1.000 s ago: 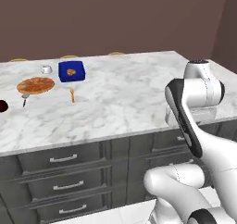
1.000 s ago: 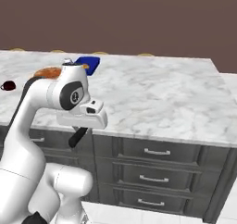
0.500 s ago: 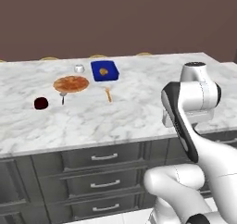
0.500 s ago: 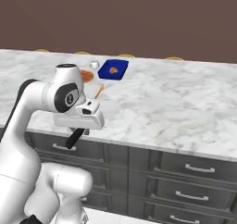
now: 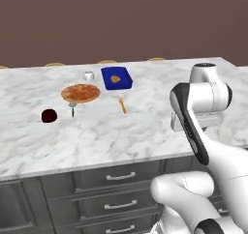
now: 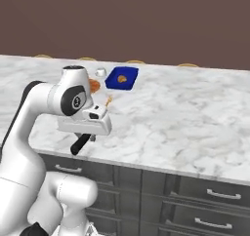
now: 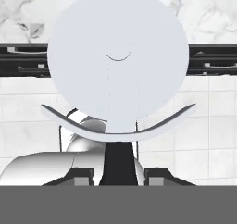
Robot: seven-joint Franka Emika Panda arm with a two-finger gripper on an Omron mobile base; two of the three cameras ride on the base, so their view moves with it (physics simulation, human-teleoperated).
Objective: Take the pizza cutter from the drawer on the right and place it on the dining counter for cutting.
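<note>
On the worktop [image 5: 145,126], the pizza [image 5: 80,93] lies near the back edge, with a cup [image 5: 88,76] behind it and a tray [image 5: 116,78] to its right. A mug [image 5: 49,115] sits left of the pizza. The pizza cutter [image 7: 118,61] is in the claw [image 7: 118,174], past the worktop's front edge.

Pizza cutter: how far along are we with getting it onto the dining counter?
Done: the pizza cutter is out of the drawer, its dark handle clamped in the gripper. In hand: in the right base view the hand hangs at the front edge of the dining counter, not over the marble. Left: carry it over the top, set it down and let go.
</note>
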